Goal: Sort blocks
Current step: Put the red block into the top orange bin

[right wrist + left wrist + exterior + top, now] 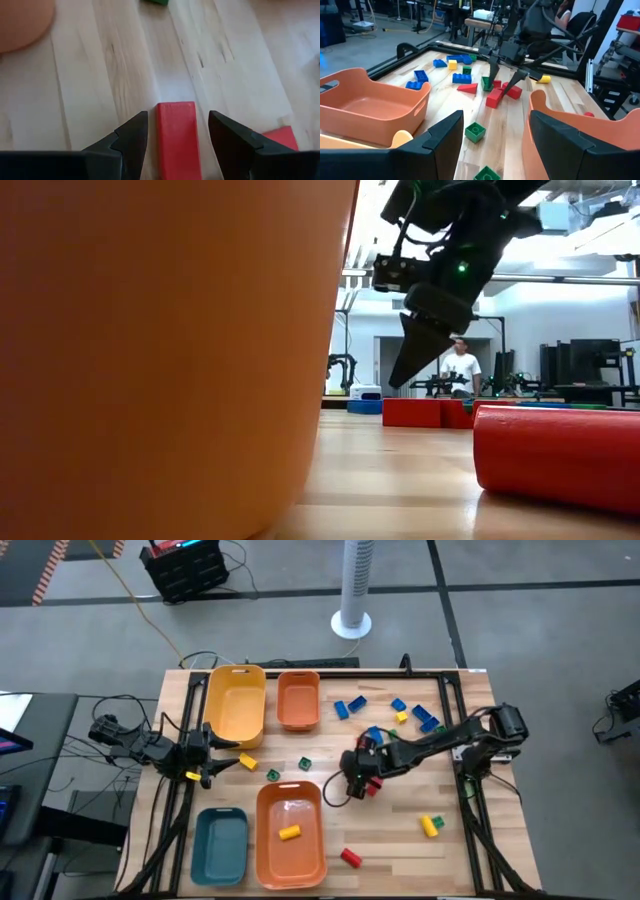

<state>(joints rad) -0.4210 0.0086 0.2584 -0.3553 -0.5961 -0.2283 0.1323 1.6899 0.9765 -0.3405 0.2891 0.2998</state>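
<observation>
Writing or labels cannot be read on anything. Right gripper (177, 131) hangs fingers apart astride a red block (176, 137) beside the large orange bin (291, 833); both wrist views show that gap. Left gripper (492, 130), also spread, waits near the yellow bin (236, 703). Four bins, counted from overhead

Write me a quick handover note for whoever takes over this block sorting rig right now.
Right gripper: open, straddling a red block at table centre, not closed on it yet.
Left gripper: open, empty, waiting at the left edge beside the yellow bin.
Done: one yellow block lies in the large orange bin.
Left: blue blocks at the far side, green blocks mid-table, a yellow block by the left gripper, a red cylinder near the front. The small orange bin and teal bin look empty.
</observation>
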